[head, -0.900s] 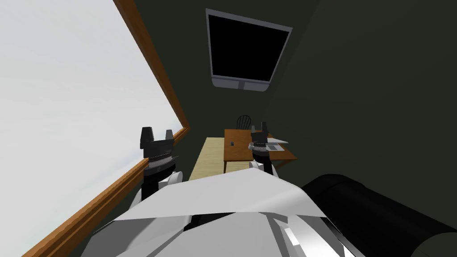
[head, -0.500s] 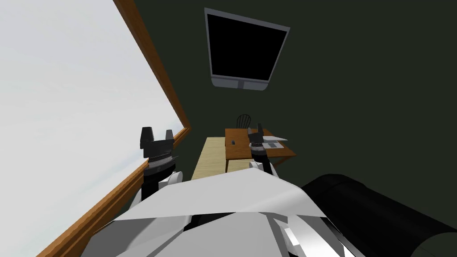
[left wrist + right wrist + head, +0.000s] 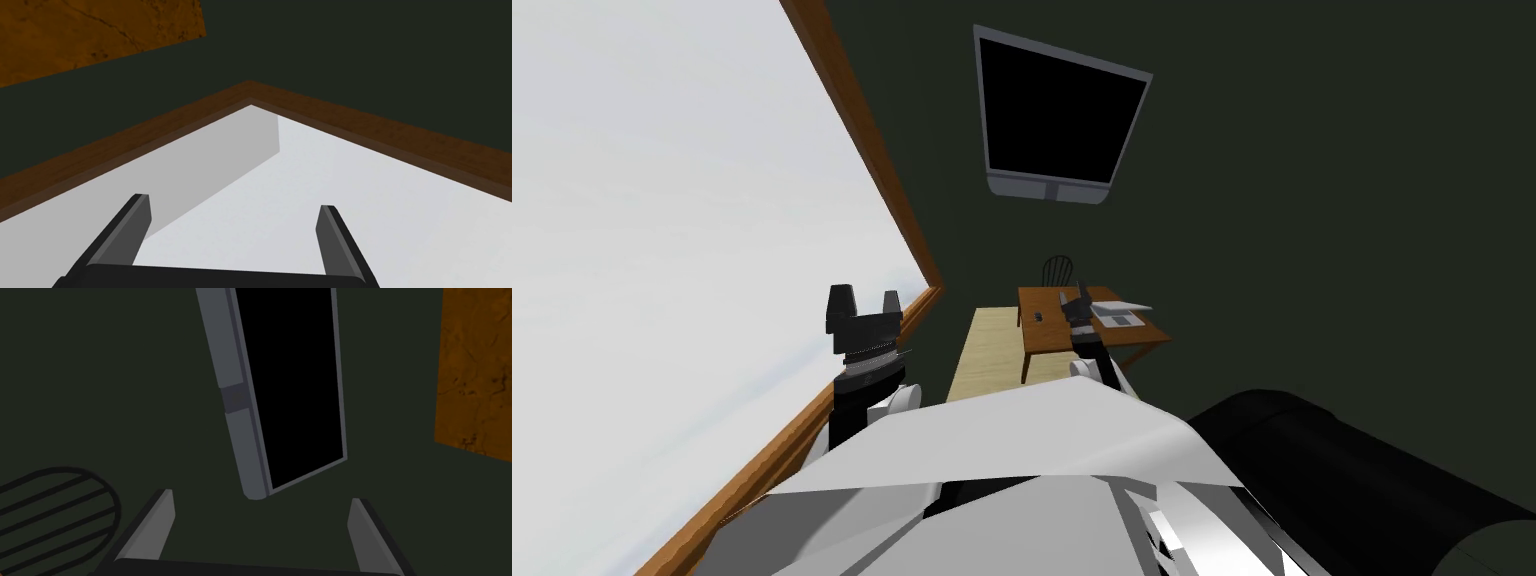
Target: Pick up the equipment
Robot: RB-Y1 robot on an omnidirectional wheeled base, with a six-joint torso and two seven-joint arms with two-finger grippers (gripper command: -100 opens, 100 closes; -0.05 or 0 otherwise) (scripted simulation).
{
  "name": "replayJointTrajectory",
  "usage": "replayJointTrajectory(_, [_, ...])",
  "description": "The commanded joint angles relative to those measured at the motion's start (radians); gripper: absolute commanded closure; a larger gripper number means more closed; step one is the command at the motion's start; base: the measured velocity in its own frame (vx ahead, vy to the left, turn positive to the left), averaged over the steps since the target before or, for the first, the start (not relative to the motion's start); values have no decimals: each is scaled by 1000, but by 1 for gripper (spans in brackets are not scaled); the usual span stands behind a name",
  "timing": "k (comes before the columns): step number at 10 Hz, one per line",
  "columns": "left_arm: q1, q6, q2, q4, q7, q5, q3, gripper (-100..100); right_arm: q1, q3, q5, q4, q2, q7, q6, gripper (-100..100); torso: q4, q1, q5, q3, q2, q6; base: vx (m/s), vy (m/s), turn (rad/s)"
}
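A small dark device point(image 3: 1038, 318) lies on the brown table point(image 3: 1047, 340) ahead of me. An open grey laptop-like thing point(image 3: 1119, 318) rests on the table's right part. My right gripper point(image 3: 1075, 300) hangs over the table between the two, nearer the dark device, and its fingers point(image 3: 160, 518) stand open with nothing between them. The right wrist view looks past the gripper point(image 3: 262, 528) at a wall screen point(image 3: 287, 388) and a chair back point(image 3: 55, 513). My left gripper point(image 3: 864, 303) is raised by the window, open and empty point(image 3: 235, 240).
A dark round-backed chair point(image 3: 1058, 271) stands behind the table. A black screen point(image 3: 1057, 115) hangs on the dark wall. A large window with a wooden frame point(image 3: 862, 150) runs along my left. The black shape at my right is part of my own body. Light wood floor point(image 3: 990, 350) lies left of the table.
My right gripper has moved forward and leftward over the table, closer to the small dark device. The head view has shifted slightly. The left arm has stayed still.
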Motion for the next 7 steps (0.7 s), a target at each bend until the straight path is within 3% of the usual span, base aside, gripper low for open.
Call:
replayJointTrajectory(1, [0,0,0,0,0,0,0,0,-32,-2,-25,43,-14,-22,43,-100,0,0,0,0,0,0,-13,75,-52])
replayJointTrajectory(2, [0,0,0,0,0,0,0,0,-32,-2,-25,43,-14,-22,43,-100,0,-1,0,0,0,0,-2,57,-27])
replayJointTrajectory(4, [0,0,0,0,0,0,0,0,-69,-8,-73,106,-42,-67,109,-100,0,-2,-1,-1,-2,0,9,97,-67])
replayJointTrajectory(7, [0,0,0,0,0,0,0,0,-88,-12,-98,140,-55,-91,158,-100,0,-1,0,-1,-2,0,15,78,-40])
